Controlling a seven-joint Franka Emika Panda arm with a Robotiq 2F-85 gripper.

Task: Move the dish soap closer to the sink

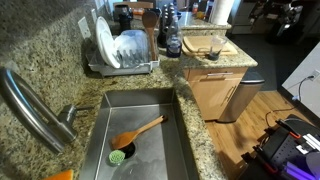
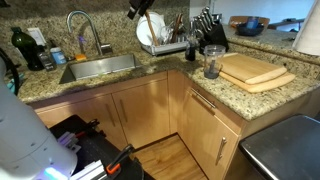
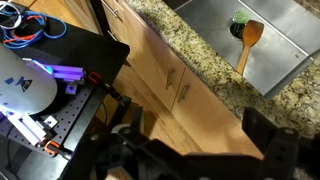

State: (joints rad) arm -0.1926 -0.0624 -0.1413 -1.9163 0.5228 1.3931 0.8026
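Observation:
The dish soap (image 2: 53, 54) is a slim bottle with blue liquid. It stands on the granite counter at the far left, beside a dark green bottle (image 2: 20, 47) and left of the faucet (image 2: 84, 27). I do not see it in the wrist view. The steel sink shows in both exterior views (image 1: 150, 112) (image 2: 98, 68) and in the wrist view (image 3: 275, 40). It holds a wooden spoon (image 1: 140, 129) and a green brush (image 1: 117, 156). My gripper (image 3: 190, 150) is open and empty, high over the cabinet fronts and floor. It seems to show at the top edge of an exterior view (image 2: 140, 8).
A wire dish rack (image 1: 122, 52) with plates stands beyond the sink. Cutting boards (image 2: 255, 70), a glass jar (image 2: 212, 62) and a knife block (image 2: 210, 30) sit on the counter's other leg. The robot's base and cables (image 3: 40, 90) are on a black stand.

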